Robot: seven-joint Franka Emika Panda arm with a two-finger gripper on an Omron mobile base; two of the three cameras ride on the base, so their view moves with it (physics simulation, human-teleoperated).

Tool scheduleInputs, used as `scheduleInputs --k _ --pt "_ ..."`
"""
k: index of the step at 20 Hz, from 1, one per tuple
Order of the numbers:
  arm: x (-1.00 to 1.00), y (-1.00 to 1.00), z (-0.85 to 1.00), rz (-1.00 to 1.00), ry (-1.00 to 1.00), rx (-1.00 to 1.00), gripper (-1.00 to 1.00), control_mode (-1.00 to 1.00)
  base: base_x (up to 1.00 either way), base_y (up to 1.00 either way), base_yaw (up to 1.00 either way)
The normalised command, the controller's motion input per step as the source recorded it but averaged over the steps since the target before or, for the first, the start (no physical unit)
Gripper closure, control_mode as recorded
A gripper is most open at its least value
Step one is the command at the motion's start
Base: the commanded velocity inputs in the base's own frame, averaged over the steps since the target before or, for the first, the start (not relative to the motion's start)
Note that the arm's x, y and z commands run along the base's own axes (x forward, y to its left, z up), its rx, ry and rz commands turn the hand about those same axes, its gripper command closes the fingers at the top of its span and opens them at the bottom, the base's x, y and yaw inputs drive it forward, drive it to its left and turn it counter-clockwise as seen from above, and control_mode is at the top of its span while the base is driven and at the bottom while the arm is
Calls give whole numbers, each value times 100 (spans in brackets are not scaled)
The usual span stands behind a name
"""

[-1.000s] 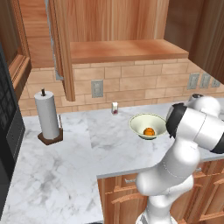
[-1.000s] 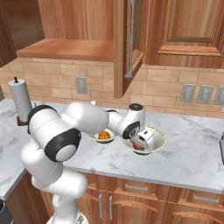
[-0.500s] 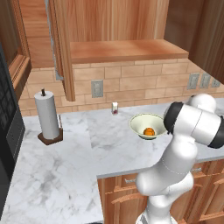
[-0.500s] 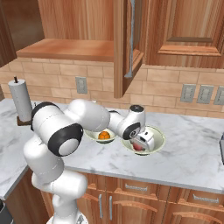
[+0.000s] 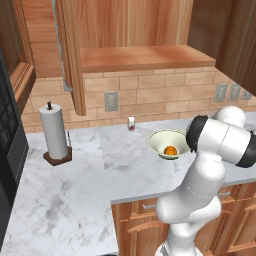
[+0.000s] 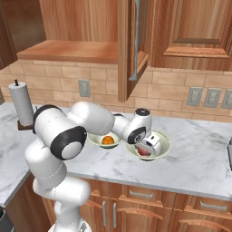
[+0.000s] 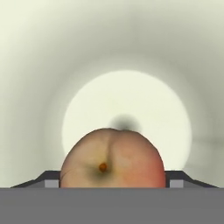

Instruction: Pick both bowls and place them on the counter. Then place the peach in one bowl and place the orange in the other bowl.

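Bowls sit side by side on the counter (image 5: 90, 170), white marble with grey veins over light wooden cabinets, brick backsplash behind with wall outlets, wooden upper cabinets above.

Left base view: one bowl (image 5: 161, 140) stands around the middle of the counter's depth with the orange (image 5: 170, 150) inside it. The arm's dark elbow joint covers the space to the bowl's right. A paper towel roll (image 5: 53, 132) stands upright on a brown base at far left, well apart. A small white shaker (image 5: 131, 123) stands by the backsplash, behind the bowl.

Right base view: both bowls show. The left bowl (image 6: 97, 141) holds the orange (image 6: 107, 140); the second bowl (image 6: 164, 144) is just beside it on the right. The hand (image 6: 147, 149) reaches down into the second bowl, a patch of red peach (image 6: 142, 152) visible under it. An open cabinet door (image 6: 136, 41) hangs above.

Hand view: the peach (image 7: 113, 158), dimple facing the camera, lies on the pale inside of the bowl (image 7: 127, 52), between the two dark fingertips (image 7: 49, 179). The jaws stand wide at either side of the fruit; whether they touch it cannot be told.
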Motion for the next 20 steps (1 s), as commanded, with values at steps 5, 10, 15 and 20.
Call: scheduleInputs --k 5,10,15,20 --pt "0 1 6 3 0 0 -100 -100 0 0 0" --pt "0 10 18 2 -2 0 -100 -100 0 0 0" --pt "-1 17 23 1 -5 0 -100 -100 0 0 0" --pt "-3 26 12 0 -12 0 -100 -100 0 0 0"
